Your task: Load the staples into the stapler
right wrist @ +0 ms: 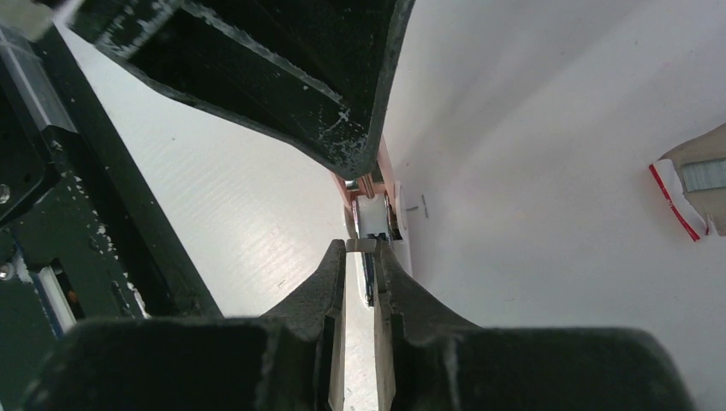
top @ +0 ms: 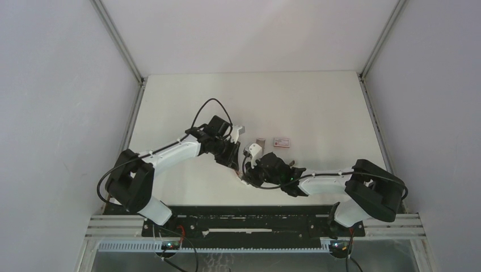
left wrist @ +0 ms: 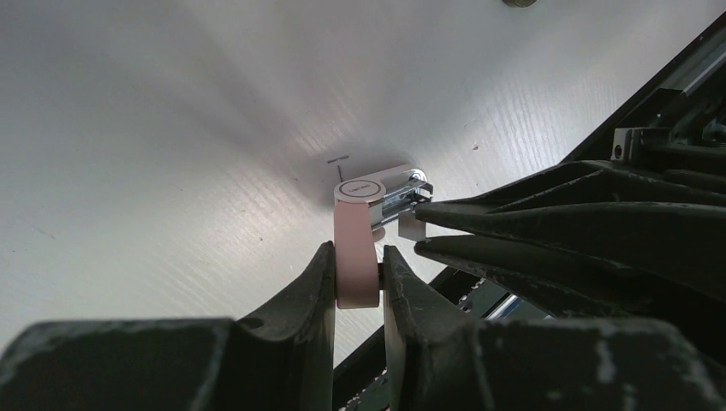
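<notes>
You look into a robotics lab cell: pale panels [top: 57, 85] enclose the table [top: 306, 96], frame bars [top: 118, 39] rise from its far corners, and the left arm [top: 170, 153] and right arm [top: 326, 182] stand on a black rail [top: 255, 225] at its near edge.

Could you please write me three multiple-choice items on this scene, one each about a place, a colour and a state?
1. Where is the loose staple strip?
A) between the fingertips of the right gripper
B) lying on the dark tool
C) lying flat on the table

2. What colour is the body of the stapler?
A) blue
B) pale pink
C) green

3. The left gripper is:
A) open and empty
B) shut on the dark tool
C) shut on the stapler

Answers:
1 A, the right wrist view shows the strip pinched at the fingertips, close to the stapler.
2 B, it looks pink in the left wrist view.
3 C, both fingers press against the pink body.
</notes>
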Available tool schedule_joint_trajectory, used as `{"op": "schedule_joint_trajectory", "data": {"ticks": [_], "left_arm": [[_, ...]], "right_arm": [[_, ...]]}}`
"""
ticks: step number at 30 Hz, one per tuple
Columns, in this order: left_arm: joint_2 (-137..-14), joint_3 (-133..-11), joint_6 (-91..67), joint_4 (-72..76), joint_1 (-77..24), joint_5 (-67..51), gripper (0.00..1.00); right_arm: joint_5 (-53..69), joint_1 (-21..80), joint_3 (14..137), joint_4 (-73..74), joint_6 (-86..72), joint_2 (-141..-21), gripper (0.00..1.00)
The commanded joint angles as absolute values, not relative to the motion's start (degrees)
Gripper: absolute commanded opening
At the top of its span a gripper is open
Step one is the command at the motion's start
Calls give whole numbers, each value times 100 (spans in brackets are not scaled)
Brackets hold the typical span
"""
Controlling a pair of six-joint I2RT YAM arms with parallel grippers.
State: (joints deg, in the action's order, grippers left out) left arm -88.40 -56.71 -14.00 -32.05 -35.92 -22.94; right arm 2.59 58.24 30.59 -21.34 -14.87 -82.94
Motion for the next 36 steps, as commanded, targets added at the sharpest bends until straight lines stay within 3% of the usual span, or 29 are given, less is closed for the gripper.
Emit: {"op": "schedule_joint_trajectory", "data": {"ticks": [1,36], "left_arm": [[-8840,-5757,-1458,-3082,-3543,-2470,0],[-8853,-5738,-1420,-3090,-3524,-2496,0]], "right_arm": [[205,5897,3279,-2417,-1371,-8428,8],[1,5915,3437,-2118,-1297,-8615,6]]}}
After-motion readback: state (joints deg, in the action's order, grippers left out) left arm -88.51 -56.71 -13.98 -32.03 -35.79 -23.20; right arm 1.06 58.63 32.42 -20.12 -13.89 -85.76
